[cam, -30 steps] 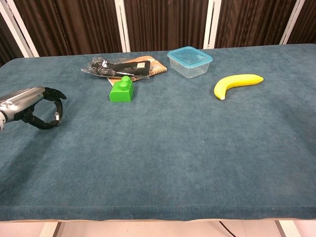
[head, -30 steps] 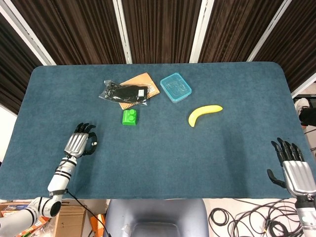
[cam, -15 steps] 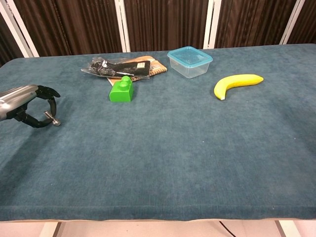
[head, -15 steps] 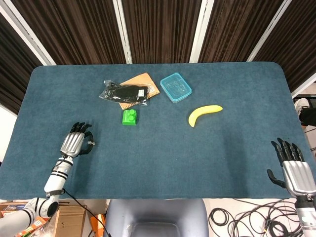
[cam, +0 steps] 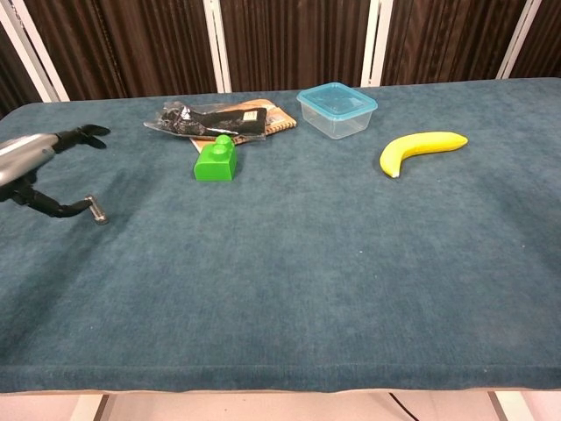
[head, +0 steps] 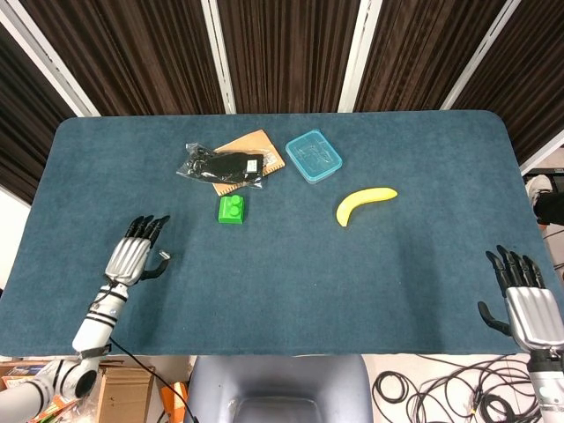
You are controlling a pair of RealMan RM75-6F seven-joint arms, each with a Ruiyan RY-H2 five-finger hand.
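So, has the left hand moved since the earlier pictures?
Yes. The left hand has risen a little, and its fingers have opened.

Bare blue cloth is seen around the left hand [head: 129, 258], fingers spread and a small metal piece still at the thumb tip. At its 2 o'clock the path is blocked by the green block [head: 233, 209]; just beyond, the black pouch [head: 220, 166] lies on the notebook [head: 262, 148]. The box [head: 313, 156] and banana [head: 364, 203] stand further right, with a passable gap between them. From the right hand [head: 531, 304] at the table [head: 414, 282] edge, open cloth is offered toward 10 o'clock up to the banana.
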